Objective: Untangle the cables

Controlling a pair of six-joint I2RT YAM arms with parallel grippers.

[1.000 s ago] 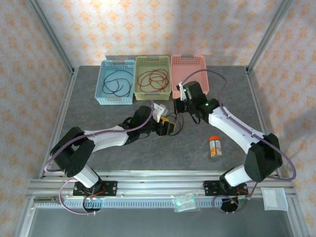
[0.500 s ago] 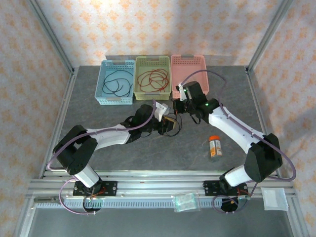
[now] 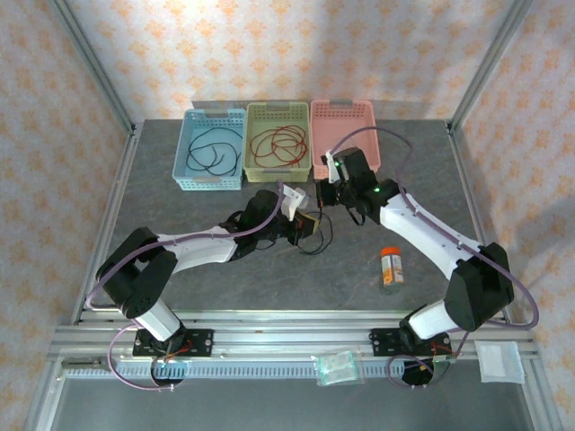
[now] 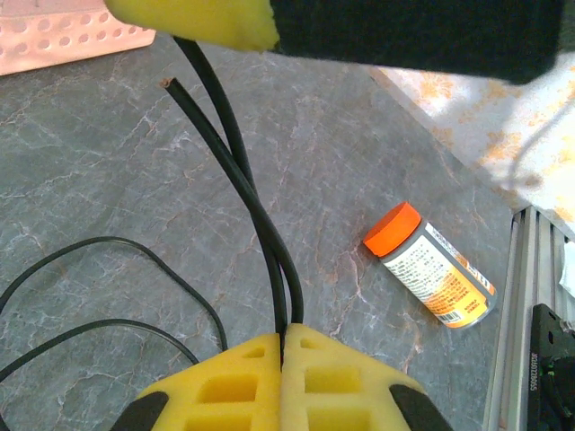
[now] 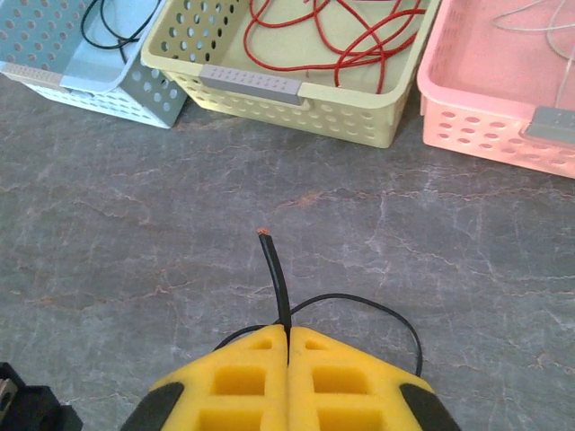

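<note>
Near the middle of the table (image 3: 180, 206), both grippers pinch one black cable (image 3: 316, 241). The left gripper (image 4: 283, 346) has its yellow pads pressed together on two strands that run toward 12 o'clock, while slack loops lie on the table toward 9 o'clock. The right gripper (image 5: 287, 346) is likewise clamped tight on the cable, with a short bare-tipped end poking out toward 12 o'clock. From above it sits close by, at 1 o'clock of the left one. A bottle (image 3: 391, 267) with an orange cap lies at 4 o'clock of them. At 12 o'clock stand a blue basket (image 3: 208, 181) holding a second black cable (image 3: 211, 153), a yellow basket (image 3: 278, 176) holding red cables (image 3: 277, 142), and a pink basket (image 3: 346, 112) holding a pale cable (image 5: 526, 13).
</note>
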